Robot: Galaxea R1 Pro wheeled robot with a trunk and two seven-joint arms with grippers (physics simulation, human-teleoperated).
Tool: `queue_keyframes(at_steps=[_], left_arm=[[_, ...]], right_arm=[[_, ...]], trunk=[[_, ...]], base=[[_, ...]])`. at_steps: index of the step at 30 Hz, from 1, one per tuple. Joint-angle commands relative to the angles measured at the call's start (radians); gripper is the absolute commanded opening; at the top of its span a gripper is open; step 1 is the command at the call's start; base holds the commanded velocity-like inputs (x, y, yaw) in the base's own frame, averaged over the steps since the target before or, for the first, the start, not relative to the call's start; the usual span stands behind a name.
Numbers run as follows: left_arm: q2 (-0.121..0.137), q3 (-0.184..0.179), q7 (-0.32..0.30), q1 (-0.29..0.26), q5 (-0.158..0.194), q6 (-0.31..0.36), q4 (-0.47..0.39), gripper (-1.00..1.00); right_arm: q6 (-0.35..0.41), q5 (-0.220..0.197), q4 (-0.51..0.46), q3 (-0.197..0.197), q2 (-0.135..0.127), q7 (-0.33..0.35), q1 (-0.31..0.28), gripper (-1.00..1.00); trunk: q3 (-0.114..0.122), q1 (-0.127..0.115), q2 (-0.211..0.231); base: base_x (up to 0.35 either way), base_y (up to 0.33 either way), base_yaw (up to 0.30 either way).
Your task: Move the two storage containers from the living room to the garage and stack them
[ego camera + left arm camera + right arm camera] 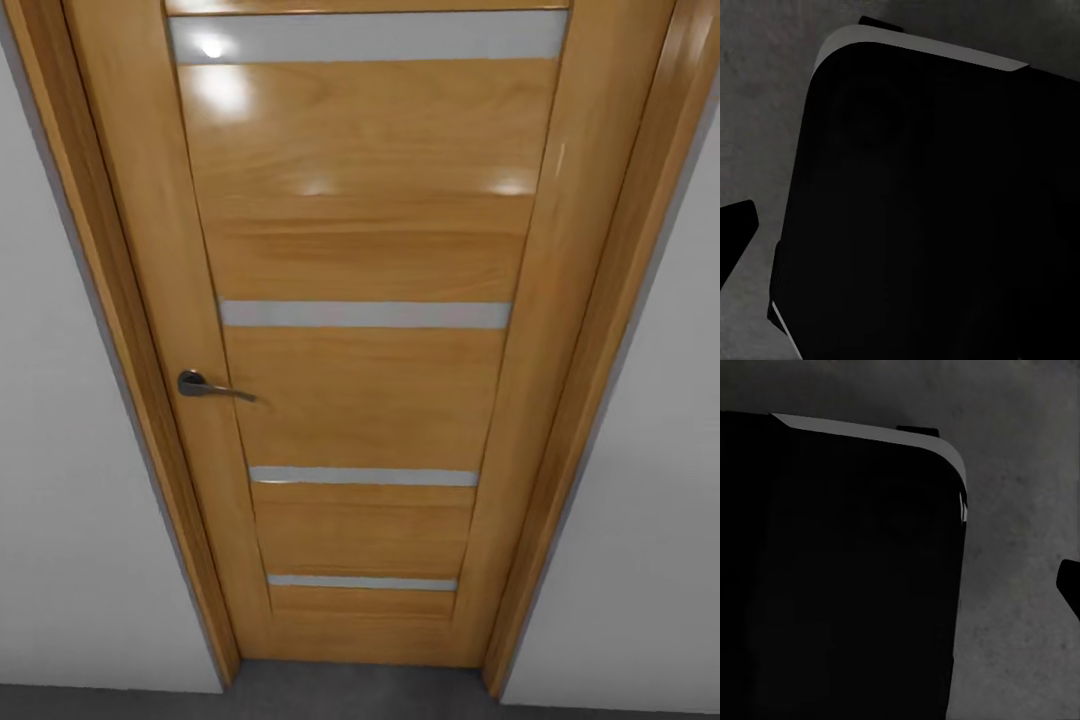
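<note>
Facing a closed wooden door (360, 330), grey lever handle (213, 386) at left, white walls (70, 500) either side. Strip of dark grey floor (350, 695) below. Wrist views: black robot base (930, 225) over concrete; pincer state impossible to tell.

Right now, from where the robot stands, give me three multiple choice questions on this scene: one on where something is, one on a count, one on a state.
1. On which side of the door does the handle sit in the head view?
A. the picture's left
B. the picture's right
C. the middle

2. How many pale horizontal strips cross the door?
A. two
B. four
C. six

3. What state is the door in?
A. wide open
B. off its hinges
C. shut in its frame

Answers: 1 A, the dark lever is near the door's left edge. 2 B, four pale strips show between the wood panels. 3 C, the door sits flush within the wooden frame, with no gap showing.
</note>
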Motion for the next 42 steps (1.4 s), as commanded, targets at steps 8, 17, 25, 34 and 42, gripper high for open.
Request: queue_keyframes(at_steps=[8,17,25,34,42], left_arm=[[-0.002,0.006,0.0,0.0,0.002,-0.001,0.0,1.0],[-0.002,0.006,0.0,0.0,0.002,-0.002,0.0,1.0],[-0.002,0.006,0.0,0.0,0.002,-0.001,0.0,1.0],[-0.002,0.006,0.0,0.0,0.002,-0.001,0.0,1.0],[-0.002,0.007,0.0,0.0,0.002,-0.002,0.0,1.0]], right_arm=[[-0.003,0.003,0.001,0.008,-0.001,-0.001,0.0,1.0],[0.0,0.006,0.001,0.014,-0.001,-0.001,0.0,1.0],[0.001,0.006,0.001,0.014,-0.001,-0.001,0.0,1.0],[-0.002,0.003,0.001,0.009,-0.001,-0.001,0.0,1.0],[-0.002,0.001,0.001,0.006,0.002,-0.001,0.0,1.0]], trunk=[[-0.001,0.0,0.0],[-0.001,0.0,0.0],[-0.001,0.0,0.0],[-0.001,0.0,0.0],[-0.001,0.0,0.0]], base=[[0.152,0.194,-0.014],[0.011,0.013,0.0],[0.001,0.001,0.0],[0.0,0.0,0.0],[0.0,0.0,0.0]])
